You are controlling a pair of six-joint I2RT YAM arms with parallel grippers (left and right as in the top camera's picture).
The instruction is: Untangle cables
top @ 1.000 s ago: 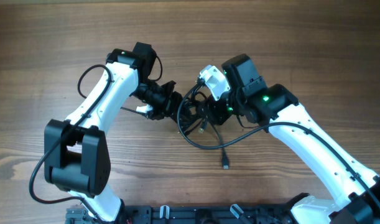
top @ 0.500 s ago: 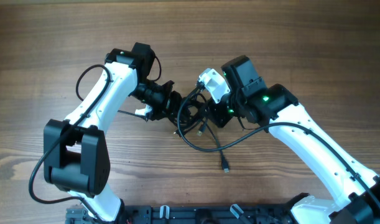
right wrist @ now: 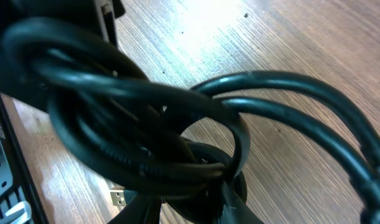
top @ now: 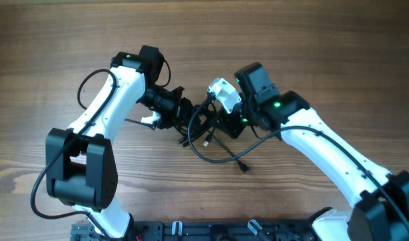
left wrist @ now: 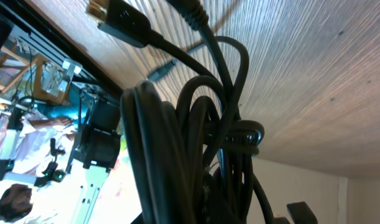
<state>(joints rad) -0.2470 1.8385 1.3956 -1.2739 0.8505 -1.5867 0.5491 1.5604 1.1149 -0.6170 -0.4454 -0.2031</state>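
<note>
Near the counter's (top: 324, 53) middle, the cables (top: 207, 139) sit clamped in the left pincer (top: 185, 115); right pincer's (top: 221, 122) state unclear; separate slowly.

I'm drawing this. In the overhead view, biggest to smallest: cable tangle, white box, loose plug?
1. cable tangle
2. white box
3. loose plug
The box sits nearer the camera, so may look oversized.

White-shelled left arm (top: 114, 100) and right arm (top: 324, 144), black joints (top: 80, 171), looping black wires (top: 34, 193), green indicator light (top: 278, 104)
</note>
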